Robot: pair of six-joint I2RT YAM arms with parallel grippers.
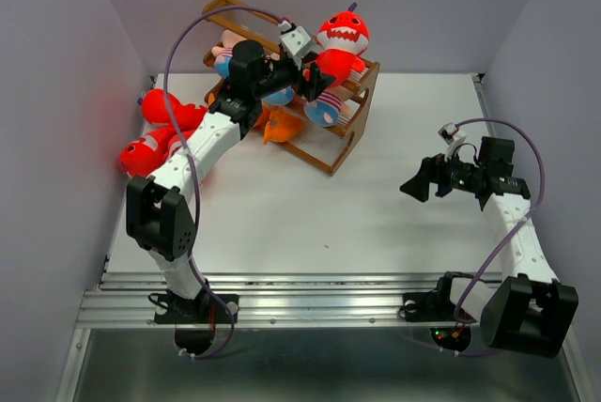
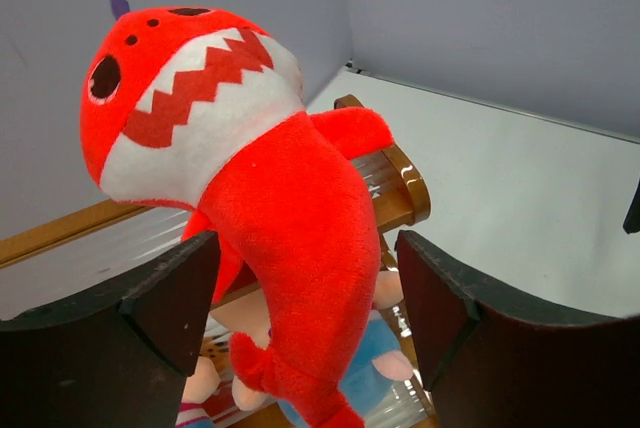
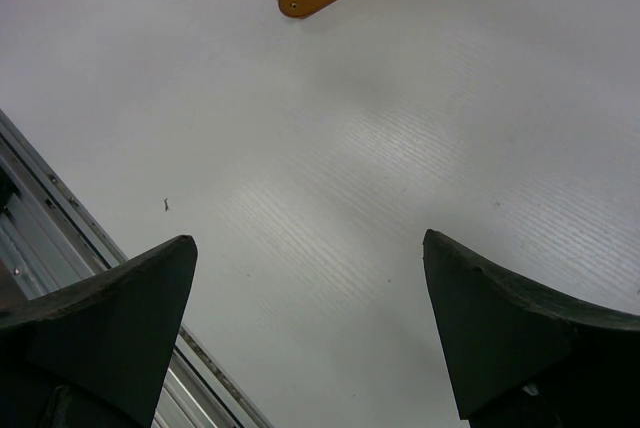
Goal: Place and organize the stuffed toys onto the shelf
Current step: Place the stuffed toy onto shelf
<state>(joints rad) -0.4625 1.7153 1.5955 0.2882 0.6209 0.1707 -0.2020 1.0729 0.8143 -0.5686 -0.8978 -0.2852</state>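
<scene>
Left jaws apart around red shark [image 2: 285, 218], seemingly loose, at top edge of shelf [image 2: 405, 183]; right jaws gape empty.

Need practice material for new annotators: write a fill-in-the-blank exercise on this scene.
1. The red plush shark with white zigzag teeth leans on the ____ rail of the brown wooden slanted shelf.
2. The left gripper has its jaws ____ on either side of that shark.
3. The right gripper, over the white table, holds ____.
Missing words: top; open; nothing.
</scene>
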